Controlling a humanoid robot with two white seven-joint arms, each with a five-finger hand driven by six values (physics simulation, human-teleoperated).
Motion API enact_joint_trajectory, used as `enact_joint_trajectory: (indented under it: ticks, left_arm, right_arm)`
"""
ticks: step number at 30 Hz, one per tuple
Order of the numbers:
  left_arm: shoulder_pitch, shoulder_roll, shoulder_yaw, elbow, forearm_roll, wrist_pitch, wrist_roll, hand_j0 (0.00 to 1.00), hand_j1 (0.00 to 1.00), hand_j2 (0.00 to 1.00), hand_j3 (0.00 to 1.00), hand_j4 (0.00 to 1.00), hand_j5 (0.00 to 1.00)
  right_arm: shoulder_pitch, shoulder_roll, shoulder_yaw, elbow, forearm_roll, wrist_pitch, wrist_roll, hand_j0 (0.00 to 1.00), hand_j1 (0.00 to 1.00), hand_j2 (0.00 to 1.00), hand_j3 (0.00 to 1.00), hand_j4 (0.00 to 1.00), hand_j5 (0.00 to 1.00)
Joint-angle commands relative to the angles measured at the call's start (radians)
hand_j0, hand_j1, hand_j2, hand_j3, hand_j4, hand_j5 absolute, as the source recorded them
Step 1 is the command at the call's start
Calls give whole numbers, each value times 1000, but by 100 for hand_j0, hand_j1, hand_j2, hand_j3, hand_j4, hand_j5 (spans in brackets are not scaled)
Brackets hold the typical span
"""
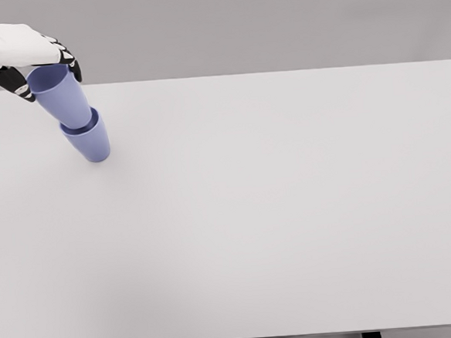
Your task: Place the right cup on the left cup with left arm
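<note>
The left hand (28, 63) comes in at the top left corner of the picture and its fingers (69, 62) are closed around the rim of the upper cup (62, 95). This cup is tilted, with its open mouth toward the hand and its bottom going into the mouth of the lower cup (90, 140). The lower cup stands on the table (290, 211) near the far left corner and it also seems to lean a little. The right hand is not visible.

Both cups look like thin, stiff plastic, so I judge them light and smooth. A light cup slips easily from the fingers and it can also push the lower cup over, because that one has little weight to resist. The hold at the rim looks suitable: it leaves the bottom part free to slide in. The grip should be firm but not strong, since a thin wall can bend. The upper cup seems only partly inside, so the nesting is probably not finished.
</note>
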Motion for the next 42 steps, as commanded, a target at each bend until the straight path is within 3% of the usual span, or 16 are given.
enact_joint_trajectory:
  ticks: [1,6,7,16,23,32,34,36,40,42]
  left_arm:
    - [0,0,2,0,0,1,0,70,70,70,70,70,70]
    - [2,-2,-1,-1,-2,1,0,70,70,70,70,70,70]
    - [32,0,10,-1,-3,1,0,70,70,70,70,70,70]
    - [34,0,11,-4,-3,1,0,70,70,70,70,70,70]
    - [32,3,13,-6,-3,1,0,86,86,86,86,86,86]
    - [32,0,14,-9,-3,0,0,88,88,88,88,88,88]
    - [32,3,17,-9,-3,0,0,97,97,97,97,97,97]
    - [34,3,28,-12,0,0,0,100,100,100,100,100,100]
    - [31,15,34,-47,1,0,0,100,100,100,100,100,100]
    - [35,29,74,-79,4,0,0,100,100,100,100,100,100]
  right_arm:
    - [0,0,0,-1,0,0,0,100,100,100,100,100,100]
    - [0,0,0,-1,0,0,0,100,100,100,100,100,100]
    - [0,0,0,-1,0,0,0,100,100,100,100,100,100]
    - [0,0,0,-1,0,0,0,100,100,100,100,100,100]
    - [0,0,0,1,0,0,0,100,100,100,100,100,100]
    - [0,0,0,1,0,0,0,100,100,100,100,100,100]
    - [0,0,0,1,0,0,0,100,100,100,100,100,100]
    - [0,0,0,1,0,0,0,100,100,100,100,100,100]
    - [0,0,0,-1,1,0,0,100,100,100,100,100,100]
    - [0,0,0,1,0,0,0,100,100,100,100,100,100]
